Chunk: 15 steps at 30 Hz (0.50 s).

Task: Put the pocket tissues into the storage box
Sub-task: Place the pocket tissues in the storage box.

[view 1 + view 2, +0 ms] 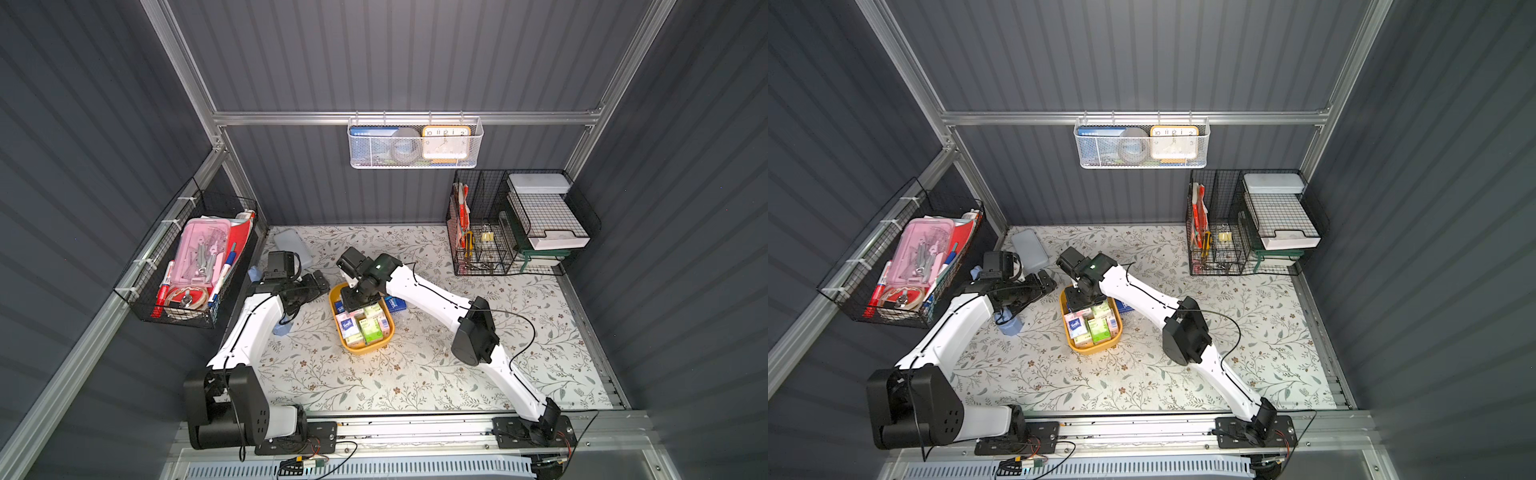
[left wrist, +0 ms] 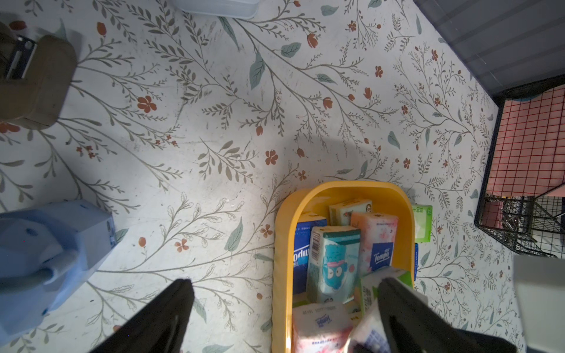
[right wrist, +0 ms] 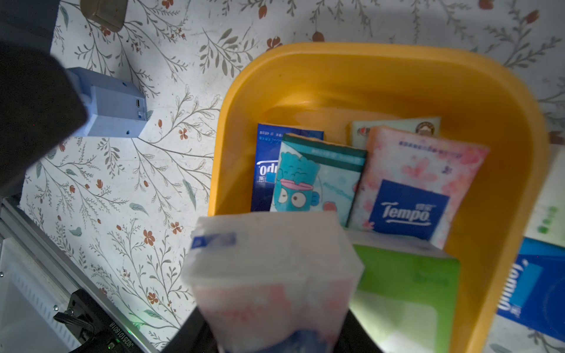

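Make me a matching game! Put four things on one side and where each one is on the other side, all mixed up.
Things
1. storage box
2. pink-and-white packet
3. dark blue packet
4. clock

Places
A. in the white mesh basket on the back wall
B. lying on the table, right beside the storage box
C. pinched in the right gripper
D. in the middle of the table, with packets inside it

Pairs: 1-D, 2-C, 3-B, 4-A
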Available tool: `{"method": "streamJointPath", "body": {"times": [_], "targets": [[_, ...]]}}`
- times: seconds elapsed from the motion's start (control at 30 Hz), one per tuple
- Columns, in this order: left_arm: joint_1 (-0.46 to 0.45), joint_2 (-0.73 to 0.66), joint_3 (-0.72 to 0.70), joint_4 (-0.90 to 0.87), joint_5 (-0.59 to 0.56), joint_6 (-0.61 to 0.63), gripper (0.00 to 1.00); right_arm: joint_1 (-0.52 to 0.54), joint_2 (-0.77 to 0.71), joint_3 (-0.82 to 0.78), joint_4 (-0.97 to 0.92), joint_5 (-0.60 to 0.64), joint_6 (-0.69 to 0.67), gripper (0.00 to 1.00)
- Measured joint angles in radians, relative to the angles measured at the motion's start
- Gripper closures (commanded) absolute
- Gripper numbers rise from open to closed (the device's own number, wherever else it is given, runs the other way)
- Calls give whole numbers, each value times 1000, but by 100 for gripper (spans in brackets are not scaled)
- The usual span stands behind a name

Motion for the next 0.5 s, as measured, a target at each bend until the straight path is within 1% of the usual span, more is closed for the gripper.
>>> {"method": "streamJointPath", "body": {"times": [0.1, 0.13, 0.5], "targets": [[0, 0, 0, 0, 3, 0, 1, 0, 0, 0, -10, 11, -10, 37], [0, 0, 0, 0, 4, 0, 1, 0, 0, 0, -13, 13, -12, 35], [0, 0, 0, 0, 14, 1, 1, -1, -5, 0, -14, 47, -19, 28]]}}
